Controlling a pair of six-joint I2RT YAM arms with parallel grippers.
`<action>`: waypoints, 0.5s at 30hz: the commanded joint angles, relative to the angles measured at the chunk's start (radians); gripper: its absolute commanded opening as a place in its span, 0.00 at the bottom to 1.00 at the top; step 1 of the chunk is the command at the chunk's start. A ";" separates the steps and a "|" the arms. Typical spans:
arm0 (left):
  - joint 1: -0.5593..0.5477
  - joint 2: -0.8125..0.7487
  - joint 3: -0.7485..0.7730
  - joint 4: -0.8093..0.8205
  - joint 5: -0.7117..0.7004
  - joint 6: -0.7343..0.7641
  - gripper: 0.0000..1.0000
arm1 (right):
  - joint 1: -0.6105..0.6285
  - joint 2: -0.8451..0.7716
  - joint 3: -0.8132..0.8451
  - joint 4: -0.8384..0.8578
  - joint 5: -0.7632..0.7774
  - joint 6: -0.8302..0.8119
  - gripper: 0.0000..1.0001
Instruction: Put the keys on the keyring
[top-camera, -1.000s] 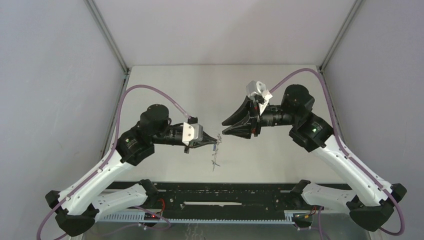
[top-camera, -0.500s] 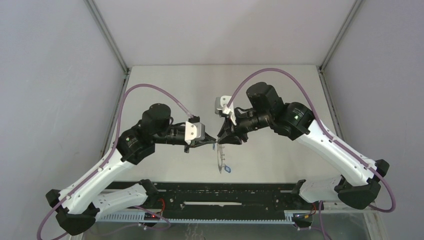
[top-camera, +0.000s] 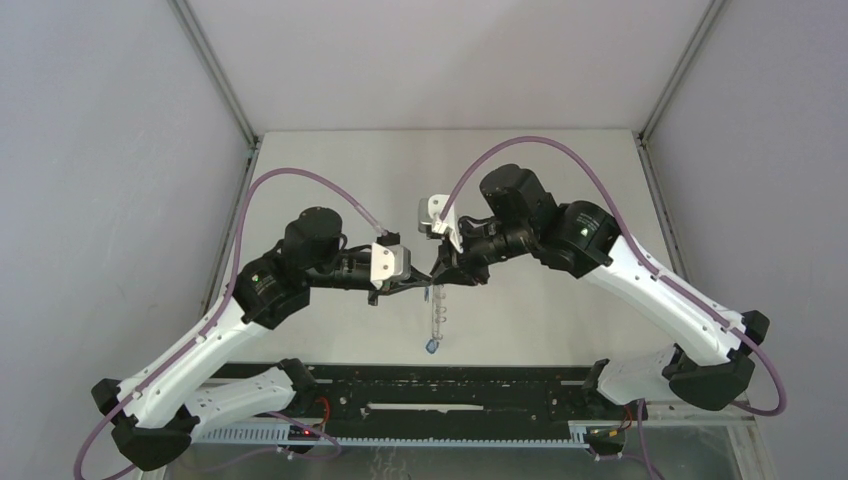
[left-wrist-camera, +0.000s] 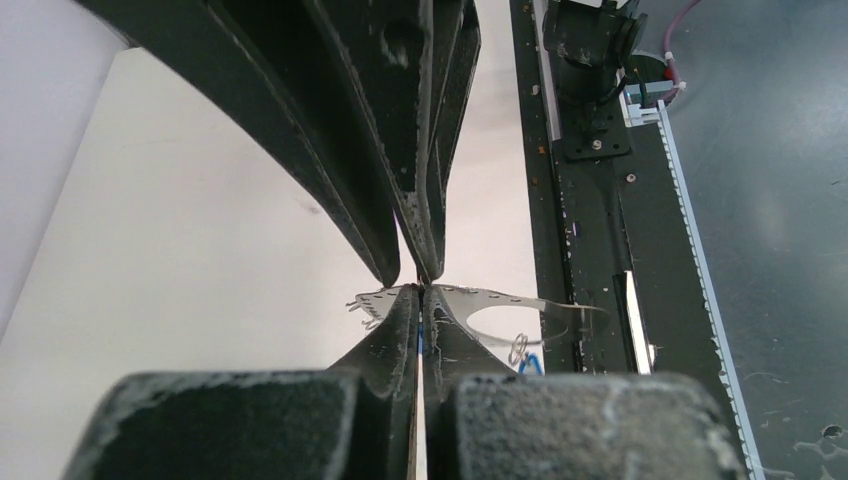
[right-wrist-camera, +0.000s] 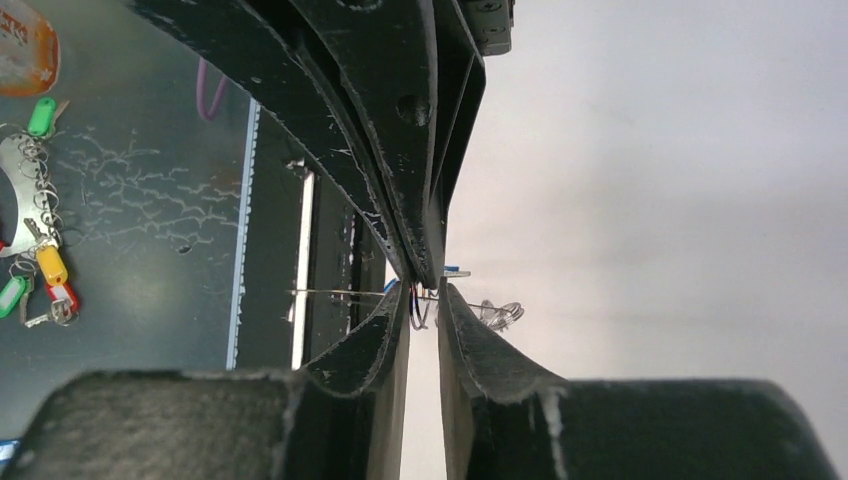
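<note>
- My two bases sit at the bottom edge of the top view, either side of the black rail (top-camera: 450, 385). Both arms climb outward, bend at the elbow and reach in to meet at mid-frame over the table (top-camera: 330, 180).
- My left gripper (top-camera: 424, 284) points right and lies nearly level. My right gripper (top-camera: 441, 279) points left and tips downward. The two sets of fingertips are nose to nose, just about touching.
- My left jaws are pressed fully together on the rim of the keyring (top-camera: 436, 318). It hangs edge-on below them as a thin vertical line.
- A blue-tagged key (top-camera: 432, 347) dangles at the hoop's lowest point, just above the rail in the picture.
- My right jaws are a narrow slit apart with wire loops (right-wrist-camera: 497, 314) just past their tips. I cannot tell whether they pinch anything.
- Only my left wrist view shows the hoop's flat face, a pale band pierced with small holes, running right of centre. It also shows a speck of blue in the seam of my own fingers (left-wrist-camera: 400, 340).
- Only my right wrist view shows another ring of coloured tags (right-wrist-camera: 14, 185), at the frame's left edge on a dark surface.
</note>
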 joint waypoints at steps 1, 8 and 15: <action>0.002 -0.013 0.057 0.040 0.004 0.013 0.00 | 0.014 0.020 0.044 -0.029 0.025 -0.020 0.24; 0.001 -0.020 0.050 0.048 0.009 0.014 0.00 | 0.015 0.045 0.079 -0.057 0.036 -0.021 0.00; 0.001 -0.031 0.042 0.051 -0.004 0.031 0.22 | -0.001 -0.008 -0.015 0.084 0.063 0.057 0.00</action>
